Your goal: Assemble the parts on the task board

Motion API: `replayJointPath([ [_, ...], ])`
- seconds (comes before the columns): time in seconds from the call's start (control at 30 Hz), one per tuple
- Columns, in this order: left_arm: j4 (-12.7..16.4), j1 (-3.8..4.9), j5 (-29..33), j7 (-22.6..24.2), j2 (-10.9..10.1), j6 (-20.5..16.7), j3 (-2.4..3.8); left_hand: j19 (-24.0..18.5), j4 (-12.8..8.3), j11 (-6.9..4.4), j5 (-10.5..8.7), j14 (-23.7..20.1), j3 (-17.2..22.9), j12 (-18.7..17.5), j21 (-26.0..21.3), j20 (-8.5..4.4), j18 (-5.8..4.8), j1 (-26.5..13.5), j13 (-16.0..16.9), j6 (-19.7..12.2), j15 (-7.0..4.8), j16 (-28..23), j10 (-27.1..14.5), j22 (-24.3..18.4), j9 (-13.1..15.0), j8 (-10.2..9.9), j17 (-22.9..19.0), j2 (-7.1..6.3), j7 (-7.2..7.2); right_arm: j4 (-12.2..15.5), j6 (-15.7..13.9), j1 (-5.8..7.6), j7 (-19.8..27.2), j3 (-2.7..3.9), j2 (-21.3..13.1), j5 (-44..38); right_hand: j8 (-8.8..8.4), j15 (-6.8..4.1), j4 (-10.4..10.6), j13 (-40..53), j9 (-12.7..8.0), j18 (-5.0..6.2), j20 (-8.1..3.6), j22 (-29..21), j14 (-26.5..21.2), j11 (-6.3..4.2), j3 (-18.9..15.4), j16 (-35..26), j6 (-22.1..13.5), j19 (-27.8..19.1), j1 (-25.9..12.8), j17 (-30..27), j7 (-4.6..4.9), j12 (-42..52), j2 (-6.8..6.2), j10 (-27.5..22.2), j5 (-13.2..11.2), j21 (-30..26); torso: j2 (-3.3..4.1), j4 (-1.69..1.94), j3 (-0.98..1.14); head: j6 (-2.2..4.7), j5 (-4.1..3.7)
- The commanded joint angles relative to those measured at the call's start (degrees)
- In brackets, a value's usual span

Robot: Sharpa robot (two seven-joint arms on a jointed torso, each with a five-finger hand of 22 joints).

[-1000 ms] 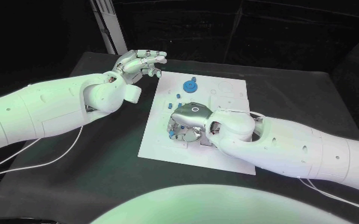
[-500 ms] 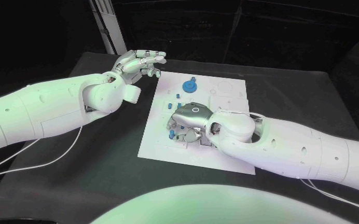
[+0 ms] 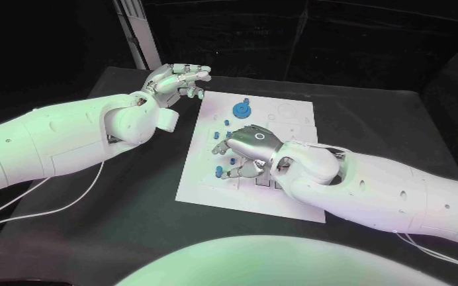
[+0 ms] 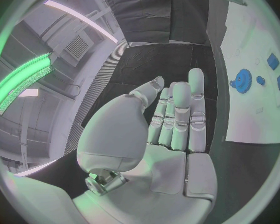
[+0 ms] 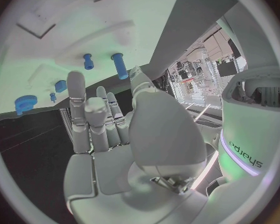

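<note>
The task looks only partly done, judging by how the parts lie. Nearest the robot, the right hand [image 3: 250,145] hangs low over the near half of the task board [image 3: 296,117], which lies in the middle of the counter [image 3: 124,187]. Its fingers [image 5: 77,92] are held straight and a little apart in the right wrist view, with nothing between them, so this hand holds no part. Just at its 9 o'clock, at the fingertips, a small blue peg [image 3: 220,171] stands on the board, and a second blue peg [image 5: 119,64] with a shorter blue stud [image 5: 87,60] beside it shows beyond the fingers in the right wrist view. Whether these are fully seated I cannot tell.

Farther out, toward 12 o'clock from the right hand, a row of small blue pieces [image 3: 227,126] sits on the board, and beyond them the blue gear [image 3: 242,109] lies flat in the far half. The far right part of the board shows bare outlined recesses, so I judge that several places are not yet filled.

Farthest off, at about 10 o'clock from the board's centre, the left hand [image 3: 177,81] hovers beside the board's far left corner, over the counter. Its fingers [image 4: 177,109] lie close side by side, extended, pinching nothing.

No bins or trays are present; the board itself is the only holder, carrying the gear, pegs and small pieces.
</note>
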Motion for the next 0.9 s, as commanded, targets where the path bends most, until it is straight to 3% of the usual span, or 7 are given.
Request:
replayJointPath([
  [0.03,-0.05,0.05,0.09,0.1,-0.04,0.72,0.02,0.52,0.12,0.06,-0.4,-0.31,-0.35,0.3,-0.32,0.06,0.74,0.43,-0.07,-0.4,-0.01,-0.39,-0.41,-0.07,-0.08,0.18,-0.11,0.21,0.04,1.76,-3.95,0.09,1.92,0.12,-2.04,4.38,0.38,-0.15,0.29,0.07,0.11,0.5,0.03,1.25,0.77,-0.35,-0.53,0.8,0.88,1.12,0.55,1.02,-0.16,0.8,0.04,0.29,0.42,1.05,-0.14,-0.07,-0.04,-0.01,-0.08],
  [0.23,-0.01,0.03,0.09,0.09,-0.18,0.69,-0.44,0.52,0.12,0.06,-0.4,-0.31,-0.35,0.3,-0.32,0.06,0.74,0.43,-0.07,-0.4,-0.01,-0.39,-0.41,-0.07,-0.08,0.18,-0.11,0.21,0.04,4.4,-4.93,0.65,2.27,2.15,-7.65,16.74,1.8,-1.37,-0.25,0.71,0.61,0.01,-0.75,4.61,2.34,-1.91,0.54,2.79,4.75,3.32,2.38,4.07,-1.67,4.65,2.96,4.8,-0.23,3.81,-0.19,-0.08,-0.08,0.55,-0.75],
  [0.37,0.07,0.02,0.09,0.05,-0.19,0.77,-0.75,0.52,0.12,0.06,-0.4,-0.31,-0.35,0.3,-0.32,0.06,0.74,0.43,-0.07,-0.4,-0.01,-0.39,-0.41,-0.07,-0.08,0.18,-0.11,0.21,0.04,6.45,-4.63,1.08,-1.04,3.53,-12.94,22.78,3.61,-4.38,-1.52,6.93,1.12,-0.94,-3.32,10.35,4.63,-5.72,0.97,7.93,8.42,6.24,3.34,14.36,-4.55,16.54,3.42,19.25,0.32,7.84,-0.3,-0.32,-0.13,1.49,-2.0],
  [0.5,0.07,0.02,0.09,0.06,-0.15,0.78,-0.85,0.52,0.12,0.06,-0.4,-0.31,-0.35,0.3,-0.32,0.06,0.74,0.43,-0.07,-0.4,-0.01,-0.39,-0.41,-0.07,-0.08,0.18,-0.11,0.21,0.04,7.56,-2.82,1.2,-6.99,3.91,-16.85,24.31,5.46,-5.74,1.51,41.0,1.37,-2.51,-5.46,19.35,6.78,-7.21,-1.22,13.87,9.55,10.48,-1.55,26.34,-6.01,47.52,3.27,23.09,3.22,14.18,-0.5,-0.74,-0.2,1.64,-3.54],
  [0.67,0.4,0.03,0.09,0.06,-0.24,0.71,-0.91,0.52,0.12,0.06,-0.4,-0.31,-0.35,0.3,-0.32,0.06,0.74,0.43,-0.07,-0.4,-0.01,-0.39,-0.41,-0.07,-0.08,0.18,-0.11,0.21,0.04,9.11,-1.39,1.22,-14.8,4.04,-20.64,24.96,8.83,-6.08,3.72,62.57,2.18,-3.81,-5.33,25.88,7.54,-7.19,-5.86,16.61,9.43,12.55,-7.58,32.31,-6.59,64.75,3.88,24.33,8.95,18.54,-0.61,-1.06,-0.29,1.65,-5.08],
  [0.77,0.72,0.03,0.09,0.07,-0.32,0.68,-0.92,0.52,0.12,0.06,-0.4,-0.31,-0.35,0.3,-0.32,0.06,0.74,0.43,-0.07,-0.4,-0.01,-0.39,-0.41,-0.07,-0.08,0.18,-0.11,0.21,0.04,10.33,0.2,1.2,-20.29,4.06,-22.84,25.14,10.29,-6.03,3.87,67.71,2.63,-4.33,-5.39,28.97,7.9,-7.22,-6.8,17.57,8.68,13.53,-6.82,34.58,-6.56,68.29,5.27,25.11,11.47,20.5,-0.71,-1.17,-0.36,1.37,-5.96],
  [0.9,1.07,0.04,0.09,0.09,-0.47,0.66,-0.93,0.52,0.12,0.06,-0.4,-0.31,-0.35,0.3,-0.32,0.06,0.74,0.43,-0.07,-0.4,-0.01,-0.39,-0.41,-0.07,-0.08,0.18,-0.11,0.21,0.04,11.72,3.76,1.14,-24.81,4.03,-24.69,24.85,11.31,-5.7,4.13,67.03,2.93,-4.31,-5.17,29.16,7.86,-6.97,-9.26,17.68,7.11,13.3,-9.36,34.99,-6.3,67.53,5.87,23.78,7.99,20.72,-0.85,-1.22,-0.39,1.28,-6.92],
])
